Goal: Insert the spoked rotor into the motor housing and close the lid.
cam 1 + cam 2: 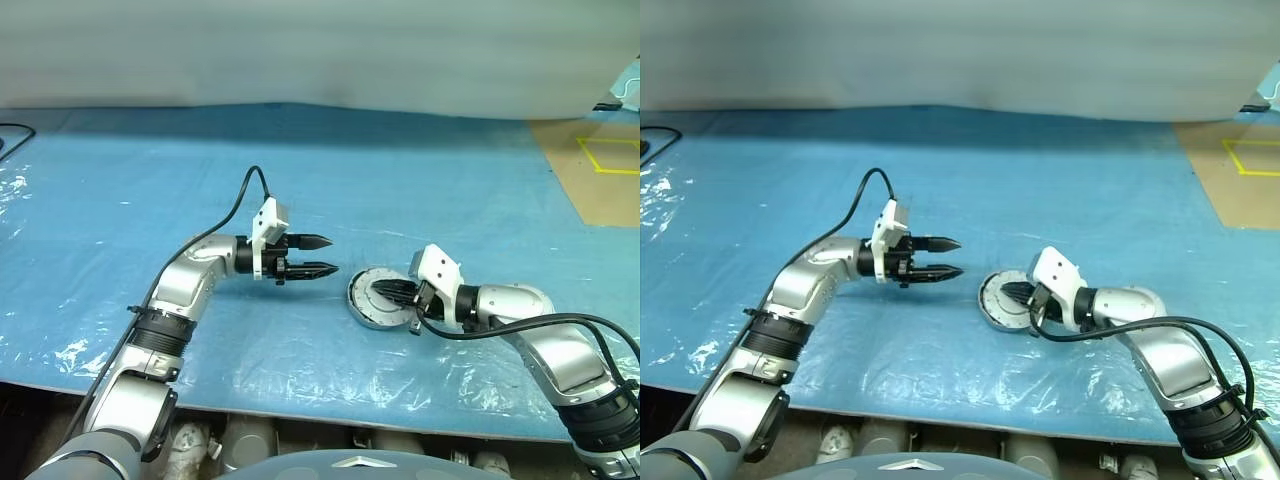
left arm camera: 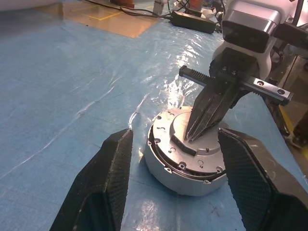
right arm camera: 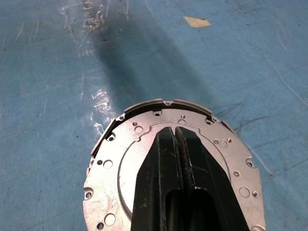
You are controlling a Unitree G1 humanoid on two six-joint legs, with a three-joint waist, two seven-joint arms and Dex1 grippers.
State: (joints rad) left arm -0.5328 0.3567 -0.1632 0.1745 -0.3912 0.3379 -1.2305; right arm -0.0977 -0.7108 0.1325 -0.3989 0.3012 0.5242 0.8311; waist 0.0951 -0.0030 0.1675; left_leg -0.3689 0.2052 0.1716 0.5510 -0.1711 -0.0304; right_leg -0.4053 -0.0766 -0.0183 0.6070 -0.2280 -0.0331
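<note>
A round silver lid (image 1: pixel 378 298) sits on top of the motor housing (image 2: pixel 166 172), which rests on the blue sheet (image 1: pixel 420 180) that covers the counter. Whatever is under the lid is hidden.

The right gripper (image 1: pixel 385 291) has its two black fingers pressed tight together. It holds nothing. Its tips rest over the middle of the lid, and whether they touch the metal is hard to tell. In the right wrist view the closed fingers (image 3: pixel 169 159) lie across the flat silver face. This view shows small holes and screws all round the lid and a raised round part in the middle. It also shows a small pale scrap (image 3: pixel 197 21) lying on the sheet, well beyond the lid.

The left gripper (image 1: pixel 331 254) is open and empty. It is held level above the sheet and points at the lid, which lies just past its fingertips, a little apart. The left wrist view looks between its two wide fingers (image 2: pixel 107 178) and shows the side wall of the housing, which the head views do not show well. It also shows the right gripper coming down on the lid from the far side.
</note>
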